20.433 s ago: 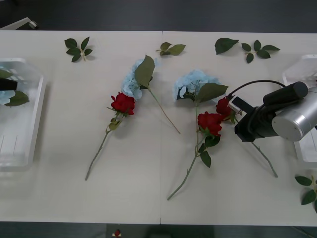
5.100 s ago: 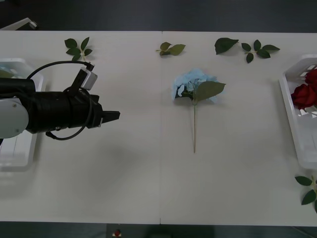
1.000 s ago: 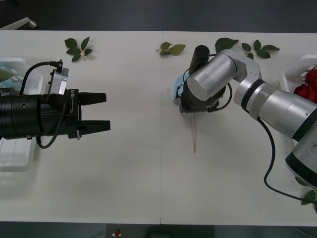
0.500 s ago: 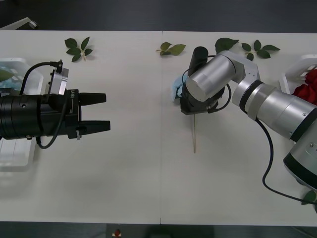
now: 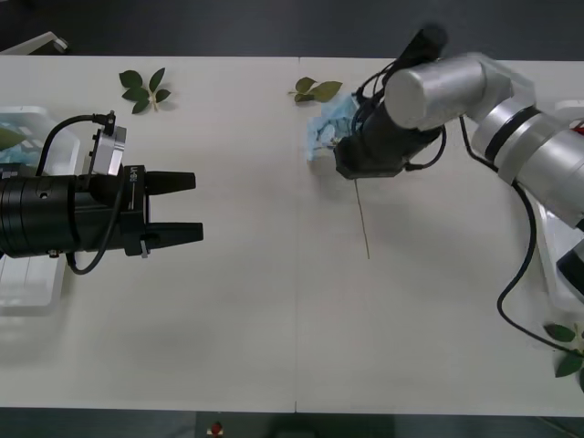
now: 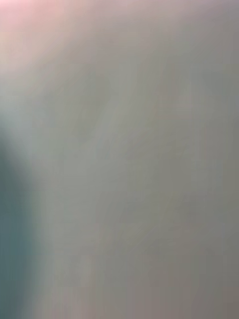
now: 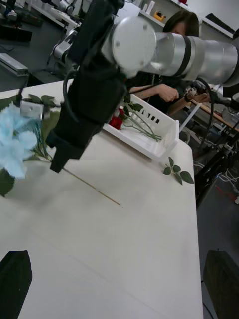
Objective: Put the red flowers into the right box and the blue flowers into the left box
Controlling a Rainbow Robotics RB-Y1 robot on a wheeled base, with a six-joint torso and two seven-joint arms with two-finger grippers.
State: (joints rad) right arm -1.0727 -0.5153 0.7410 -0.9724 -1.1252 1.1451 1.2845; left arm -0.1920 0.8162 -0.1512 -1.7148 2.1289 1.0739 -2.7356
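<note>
Since a moment ago the right gripper (image 5: 351, 157) has lifted the last blue flower (image 5: 325, 135) off mid-counter, jaws closed on it; left gripper (image 5: 193, 206), jaws apart and empty, waits, suggesting a handover.

A pale sky-blue flower (image 5: 324, 132) with a thin tan stem is seen against the off-white table (image 5: 274, 319). Dark green leaf sprigs (image 5: 143, 89) are scattered on it, and deep-red roses (image 7: 117, 121) lie in a white slotted box (image 7: 158, 133). The left gripper (image 5: 182, 208) is black.
</note>
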